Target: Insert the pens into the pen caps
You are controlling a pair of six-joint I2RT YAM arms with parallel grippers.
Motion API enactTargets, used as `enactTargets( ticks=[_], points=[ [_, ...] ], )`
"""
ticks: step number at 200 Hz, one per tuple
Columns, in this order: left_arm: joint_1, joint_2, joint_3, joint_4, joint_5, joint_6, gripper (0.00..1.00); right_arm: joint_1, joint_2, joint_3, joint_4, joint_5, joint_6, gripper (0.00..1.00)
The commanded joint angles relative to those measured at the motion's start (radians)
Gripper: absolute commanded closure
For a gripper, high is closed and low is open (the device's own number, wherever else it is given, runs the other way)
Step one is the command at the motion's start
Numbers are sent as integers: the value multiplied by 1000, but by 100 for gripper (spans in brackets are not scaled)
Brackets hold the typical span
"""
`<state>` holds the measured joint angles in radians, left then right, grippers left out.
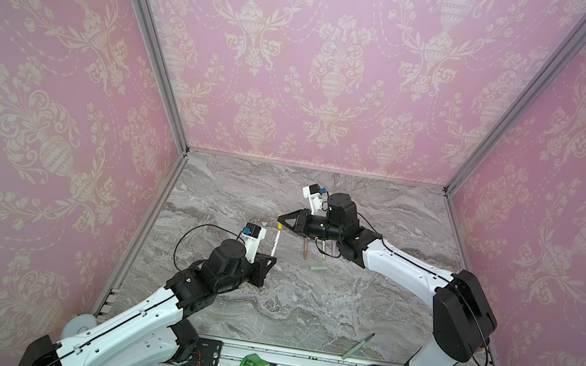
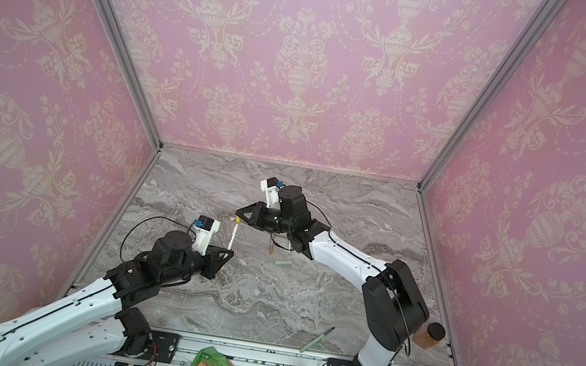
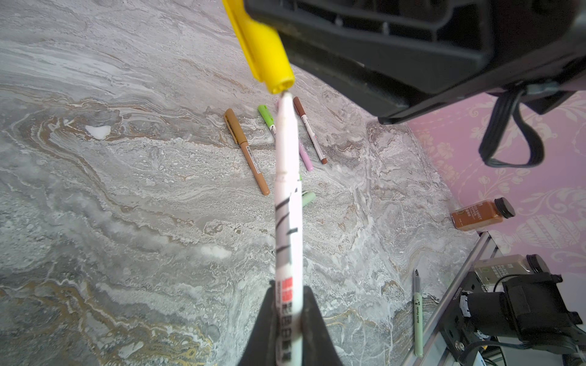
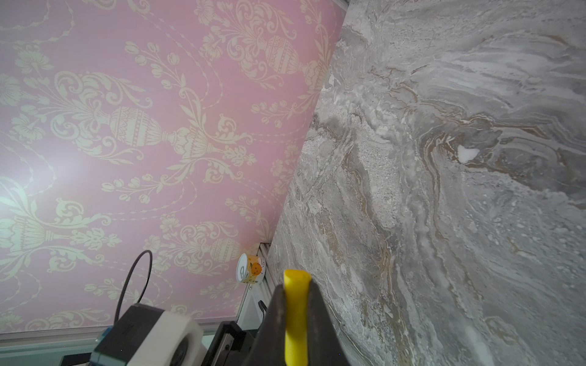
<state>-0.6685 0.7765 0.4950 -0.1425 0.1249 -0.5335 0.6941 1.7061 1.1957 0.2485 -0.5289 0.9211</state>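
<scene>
1. Four pens look already capped and lie close together on the surface [image 3: 126,221]: the tan pen [image 3: 247,152], the lime-capped pen [image 3: 266,115], the brown-capped pen [image 3: 309,133] and the pink pen [image 3: 306,158]. The pink pen's cap end is hidden, so that one is a guess.
2. One pairing is under way in the air. The white pen [image 3: 287,190] has its tip at the mouth of the yellow cap [image 3: 269,54], but it is not yet seated.
3. One pair is untouched. The pale green pen [image 1: 358,346] lies bare-tipped at the near edge, well apart from the pale green cap [image 1: 318,268], which lies beside the capped group.
4. The left end effector [image 3: 287,298] is clenched on the white pen's lower barrel. Its arm reaches forward with the pen angled up.
5. The right end effector [image 1: 281,218] is clamped on the yellow cap. Its arm reaches across toward the middle, with the wrist level and the cap's open end facing down at the pen.
</scene>
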Motion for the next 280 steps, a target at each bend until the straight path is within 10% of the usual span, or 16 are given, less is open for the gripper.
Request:
enactTargets(
  ticks=[1, 280],
  points=[
    [3, -18, -3, 6, -28, -8, 100, 7, -13, -11, 12, -17, 10, 100],
    [4, 15, -7, 28, -14, -12, 100, 14, -62, 38, -18, -23, 13, 100]
  ],
)
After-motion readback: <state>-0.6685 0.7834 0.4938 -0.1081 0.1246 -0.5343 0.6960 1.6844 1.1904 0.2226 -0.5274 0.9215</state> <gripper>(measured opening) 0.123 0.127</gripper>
